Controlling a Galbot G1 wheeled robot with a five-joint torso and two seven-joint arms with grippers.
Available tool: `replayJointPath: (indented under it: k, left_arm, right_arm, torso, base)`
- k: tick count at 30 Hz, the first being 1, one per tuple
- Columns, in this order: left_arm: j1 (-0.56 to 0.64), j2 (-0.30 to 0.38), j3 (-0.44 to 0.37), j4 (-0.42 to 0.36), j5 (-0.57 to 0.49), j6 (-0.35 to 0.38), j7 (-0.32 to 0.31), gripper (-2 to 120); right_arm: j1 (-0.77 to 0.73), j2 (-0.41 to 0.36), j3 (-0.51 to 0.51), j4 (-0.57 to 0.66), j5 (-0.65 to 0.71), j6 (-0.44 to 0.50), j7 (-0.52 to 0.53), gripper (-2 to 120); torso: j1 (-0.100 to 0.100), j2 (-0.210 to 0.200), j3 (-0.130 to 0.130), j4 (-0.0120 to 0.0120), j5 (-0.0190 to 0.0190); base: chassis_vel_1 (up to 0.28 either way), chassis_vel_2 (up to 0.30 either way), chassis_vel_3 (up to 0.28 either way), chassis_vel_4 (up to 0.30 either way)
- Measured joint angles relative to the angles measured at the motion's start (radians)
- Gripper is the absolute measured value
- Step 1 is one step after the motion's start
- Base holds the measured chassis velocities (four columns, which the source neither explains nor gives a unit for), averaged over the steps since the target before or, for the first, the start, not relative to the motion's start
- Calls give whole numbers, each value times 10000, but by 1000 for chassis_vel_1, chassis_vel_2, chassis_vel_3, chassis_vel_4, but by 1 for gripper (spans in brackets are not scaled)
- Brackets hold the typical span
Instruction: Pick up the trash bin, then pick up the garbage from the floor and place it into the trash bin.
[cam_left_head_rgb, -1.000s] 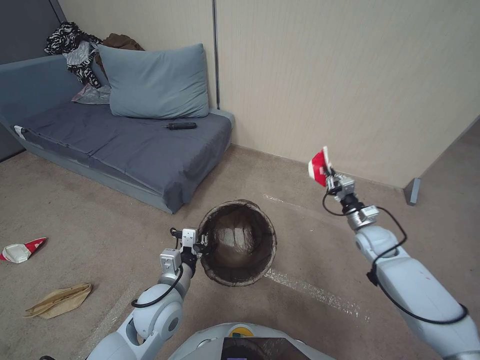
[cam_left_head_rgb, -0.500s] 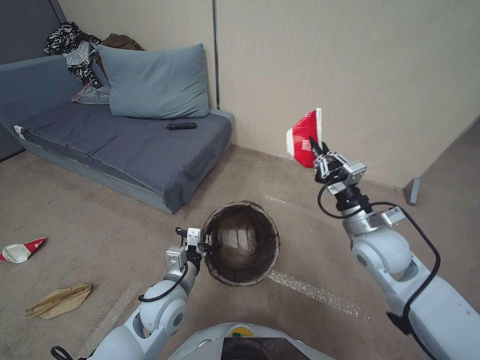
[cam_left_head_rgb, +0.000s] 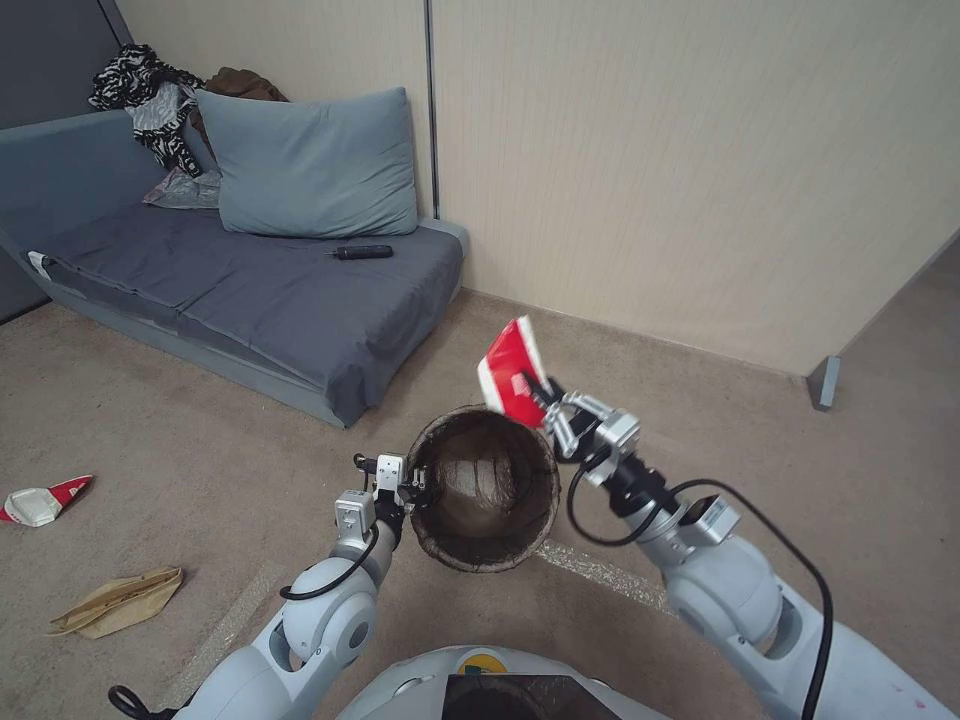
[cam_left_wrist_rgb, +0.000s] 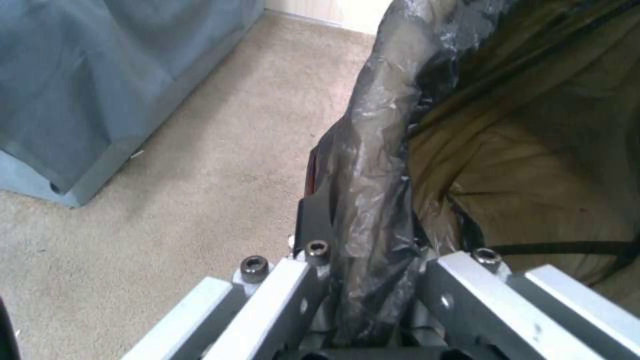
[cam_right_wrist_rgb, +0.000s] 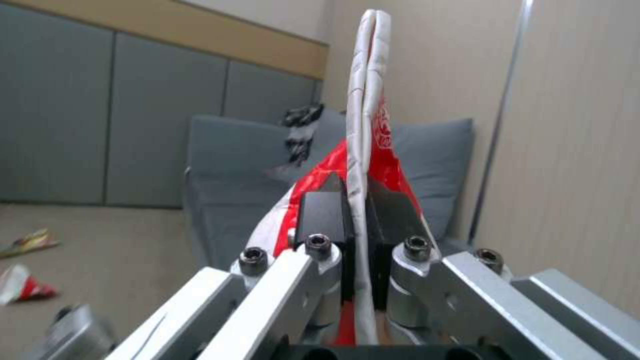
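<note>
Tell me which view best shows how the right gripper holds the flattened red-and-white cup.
The right wrist view: the right gripper pinches the flattened red-and-white paper cup edge-on between its black pads. The head view shows that cup raised beside the trash bin's rim. The left wrist view shows the bin's bagged rim.

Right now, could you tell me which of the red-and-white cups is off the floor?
The flattened cup pinched in the right gripper, beside the bin's rim; the other cup lies on the carpet.

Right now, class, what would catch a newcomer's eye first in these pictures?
The flattened red-and-white paper cup, pinched in the right hand just above the far rim of the trash bin. The left hand clamps the bin's bag-wrapped left rim. A second cup lies on the carpet, far left.
</note>
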Motion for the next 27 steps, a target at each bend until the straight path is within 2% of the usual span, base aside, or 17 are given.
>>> replayJointPath:
  k: [3, 11, 25, 27]
  left_arm:
    - [-11, -14, -4, 24, -7, 5, -5, 2]
    - [-6, -60, -52, 24, -14, 5, -6, 2]
    - [62, -102, -166, -118, -50, -4, -30, 2]
    - [63, -118, -177, -134, -64, -5, -41, 2]
  right_arm:
    - [3, -95, -690, -277, -504, 94, -118, 3]
    - [384, -92, -1765, -1015, -941, 230, -164, 3]
    - [716, 56, -2424, -1786, -1317, 233, -128, 3]
    - [786, 59, -2448, -1894, -1348, 158, -65, 10]
  torso:
    - [0, 0, 0, 0, 0]
    - [0, 0, 0, 0, 1]
    - [0, 0, 0, 0, 1]
    - [0, 0, 0, 0, 0]
  base:
    - [0, 0, 0, 0]
    - [0, 0, 0, 0]
    - [0, 0, 0, 0]
    - [0, 0, 0, 0]
